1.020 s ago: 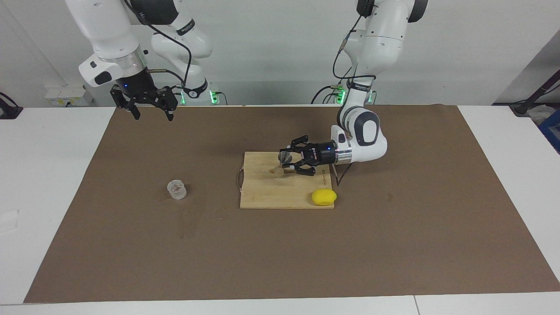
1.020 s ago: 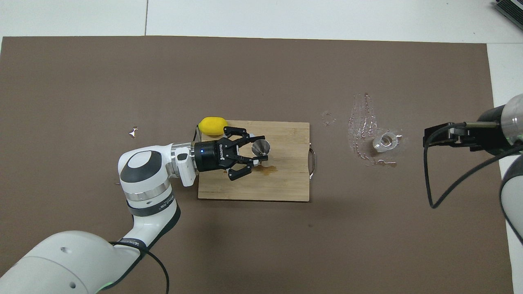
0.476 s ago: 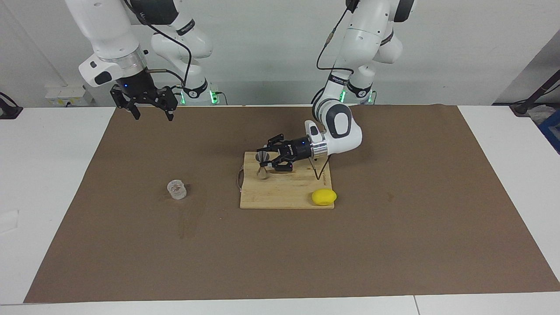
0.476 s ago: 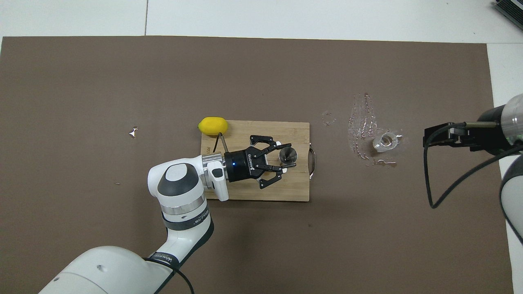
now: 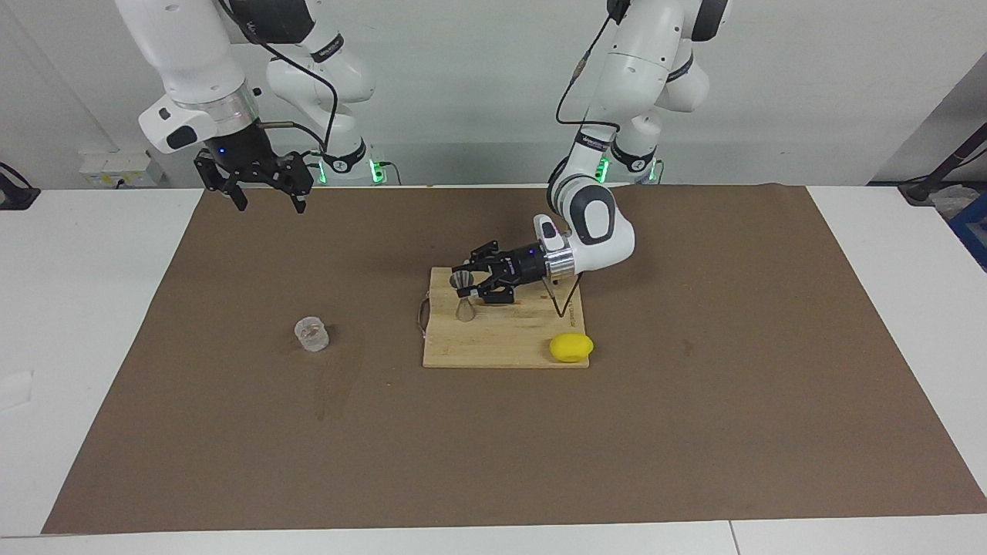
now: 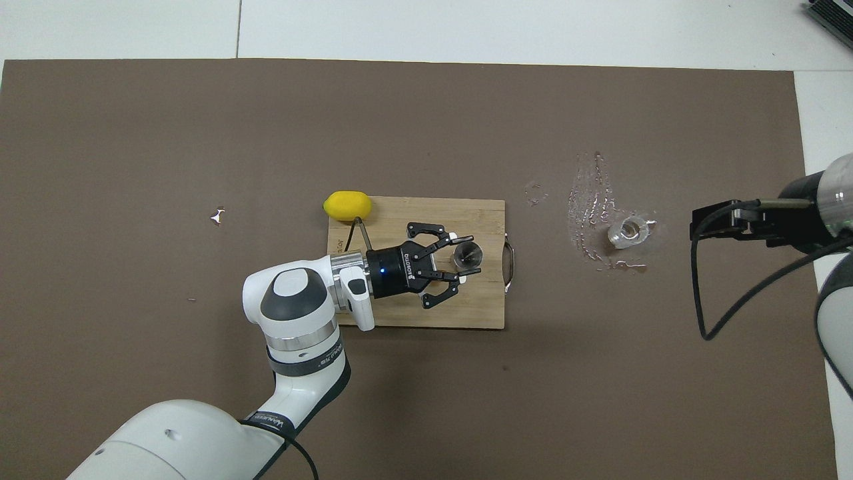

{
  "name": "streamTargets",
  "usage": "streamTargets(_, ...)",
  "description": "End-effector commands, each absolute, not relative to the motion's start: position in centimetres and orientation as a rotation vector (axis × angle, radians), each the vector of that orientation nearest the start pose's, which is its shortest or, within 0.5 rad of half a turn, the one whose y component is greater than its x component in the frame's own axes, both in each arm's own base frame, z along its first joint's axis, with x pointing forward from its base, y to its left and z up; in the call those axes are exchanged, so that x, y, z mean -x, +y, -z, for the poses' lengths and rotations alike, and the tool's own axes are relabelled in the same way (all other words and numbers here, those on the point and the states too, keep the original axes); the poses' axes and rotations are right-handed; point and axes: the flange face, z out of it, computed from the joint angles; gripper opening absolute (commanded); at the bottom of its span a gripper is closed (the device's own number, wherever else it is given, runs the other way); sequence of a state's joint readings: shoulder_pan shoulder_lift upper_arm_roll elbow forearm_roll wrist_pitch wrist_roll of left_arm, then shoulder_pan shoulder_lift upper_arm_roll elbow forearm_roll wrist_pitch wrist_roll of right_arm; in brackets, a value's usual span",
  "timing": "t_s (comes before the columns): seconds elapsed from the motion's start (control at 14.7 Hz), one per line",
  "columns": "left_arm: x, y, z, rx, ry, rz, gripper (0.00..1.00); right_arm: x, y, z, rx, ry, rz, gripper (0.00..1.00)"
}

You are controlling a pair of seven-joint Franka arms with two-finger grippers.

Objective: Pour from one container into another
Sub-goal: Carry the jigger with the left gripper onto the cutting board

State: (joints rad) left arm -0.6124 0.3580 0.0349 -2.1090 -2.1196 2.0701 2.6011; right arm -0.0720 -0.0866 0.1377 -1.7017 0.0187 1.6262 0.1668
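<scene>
I have the left gripper [image 5: 463, 286] lying level over the cutting board [image 5: 505, 343], clamped on the narrow waist of the metal jigger [image 5: 463, 290], which stands upright with its lower cone at the board's surface; I cannot tell whether it touches the wood. From overhead the jigger [image 6: 467, 254] shows its open mouth near the board's handle end. The glass tumbler [image 5: 311, 334] stands upright on the brown mat [image 5: 694, 432] covering the desk, toward the right arm's end, well apart from the board, with wet streaks [image 6: 590, 200] beside it. A lemon [image 5: 571, 347] sits at the board's corner. The right gripper [image 5: 263, 190] waits in the air over the mat's edge, its fingers spread apart
</scene>
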Motion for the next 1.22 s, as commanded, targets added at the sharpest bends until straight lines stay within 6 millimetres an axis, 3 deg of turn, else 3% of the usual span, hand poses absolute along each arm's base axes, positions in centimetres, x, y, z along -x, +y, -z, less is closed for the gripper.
streamTargets(0.0,-47.0,-36.3,-26.0,-1.398,-1.261,-1.303,0.46,-52.4,3.5,-61.6,3.112,0.138,0.028,1.0)
streamTargets(0.2,-46.9,-36.1,-25.8,-1.404,-1.259,-1.298,0.5,-52.4,3.5,-61.6,3.112,0.138,0.028,1.0)
streamTargets(0.27,-46.9,-36.0,-25.7,-1.407,-1.258,-1.298,0.66,-52.4,3.5,-61.6,3.112,0.138,0.028,1.0)
streamTargets(0.34,-46.9,-35.9,-25.6,-1.412,-1.258,-1.297,0.98,-52.4,3.5,-61.6,3.112,0.138,0.028,1.0)
streamTargets(0.75,-47.6,-33.6,-25.0,-1.444,-1.237,-1.299,1.0,-52.4,3.5,-61.6,3.112,0.138,0.028,1.0)
streamTargets(1.16,-48.7,-28.4,-26.1,-1.425,-1.343,-1.281,1.0,-52.4,3.5,-61.6,3.112,0.138,0.028,1.0)
